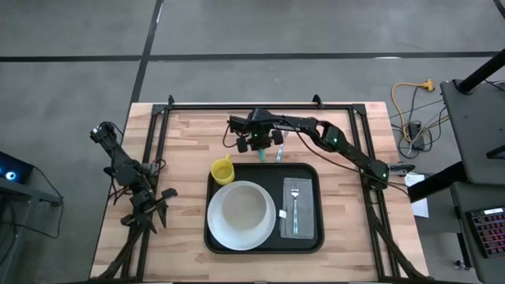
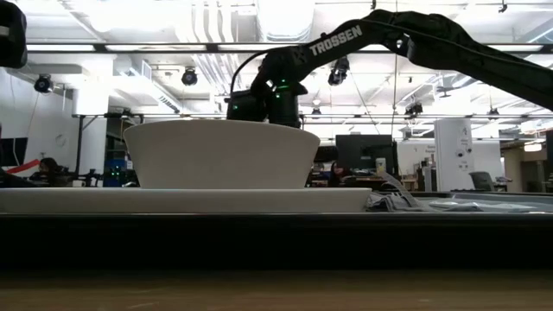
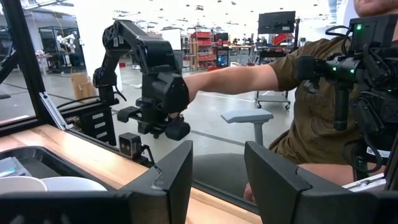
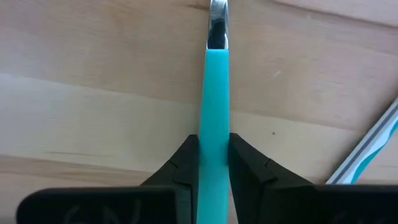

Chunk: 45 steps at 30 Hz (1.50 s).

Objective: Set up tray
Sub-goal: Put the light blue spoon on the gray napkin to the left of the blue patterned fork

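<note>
Open-plan robotics lab: exposed ceiling ducts [image 2: 259,22], monitors [image 2: 363,151], parts shelving [image 3: 202,46], concrete floor [image 1: 276,28].

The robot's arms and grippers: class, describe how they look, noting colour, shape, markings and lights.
Both arms are dark and jointed. The right arm carries white TROSSEN lettering and small green lights near its wrist. The left gripper ends in two flat, angular black fingers. The right gripper has two black wedge-shaped fingers tapering to points.

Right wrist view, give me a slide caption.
Right gripper closes on a teal-handled utensil lying on the wooden table.
</note>
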Each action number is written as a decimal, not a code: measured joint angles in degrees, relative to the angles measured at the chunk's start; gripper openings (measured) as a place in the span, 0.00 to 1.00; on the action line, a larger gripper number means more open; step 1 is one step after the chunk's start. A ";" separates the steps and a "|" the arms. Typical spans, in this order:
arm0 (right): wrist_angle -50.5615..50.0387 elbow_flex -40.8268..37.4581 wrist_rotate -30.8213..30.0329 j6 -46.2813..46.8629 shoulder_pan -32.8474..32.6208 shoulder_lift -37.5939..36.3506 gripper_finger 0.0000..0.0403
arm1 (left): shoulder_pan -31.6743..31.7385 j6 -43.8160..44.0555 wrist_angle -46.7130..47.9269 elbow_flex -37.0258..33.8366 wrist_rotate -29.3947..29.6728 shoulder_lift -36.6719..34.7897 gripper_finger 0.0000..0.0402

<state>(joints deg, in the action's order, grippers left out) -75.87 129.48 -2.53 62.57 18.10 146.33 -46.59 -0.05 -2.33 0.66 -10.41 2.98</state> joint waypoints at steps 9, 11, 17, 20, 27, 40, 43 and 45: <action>-0.59 -0.28 -1.96 -0.87 -2.28 -3.95 0.11 | 0.01 0.01 -0.01 0.00 -0.01 0.00 0.33; -1.18 0.23 -2.26 -0.52 -3.05 -5.60 0.11 | 0.02 0.02 0.00 0.00 0.01 0.00 0.33; -2.85 0.38 -2.40 2.76 -6.50 -9.18 0.11 | 0.01 0.01 0.00 0.01 0.00 0.00 0.33; -4.19 0.49 -2.18 4.04 -9.07 -10.53 0.11 | 0.02 0.00 0.00 -0.01 0.01 0.00 0.33; -10.82 0.42 -2.14 8.89 -14.66 -11.29 0.11 | 0.01 0.01 0.00 -0.01 0.01 0.00 0.33; -13.73 0.42 -2.26 17.28 -23.96 -11.70 0.11 | 0.00 0.00 0.00 0.01 0.01 0.00 0.33; -13.97 0.40 -2.42 19.07 -25.76 -11.73 0.11 | 0.02 0.01 0.00 0.00 0.01 0.00 0.33; -14.17 0.38 -2.31 20.38 -27.06 -11.74 0.11 | 0.02 0.00 0.00 -0.01 0.00 0.00 0.33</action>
<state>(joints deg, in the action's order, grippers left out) -90.04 129.86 -4.84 82.95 -8.96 134.59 -46.57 -0.05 -2.33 0.65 -10.41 2.98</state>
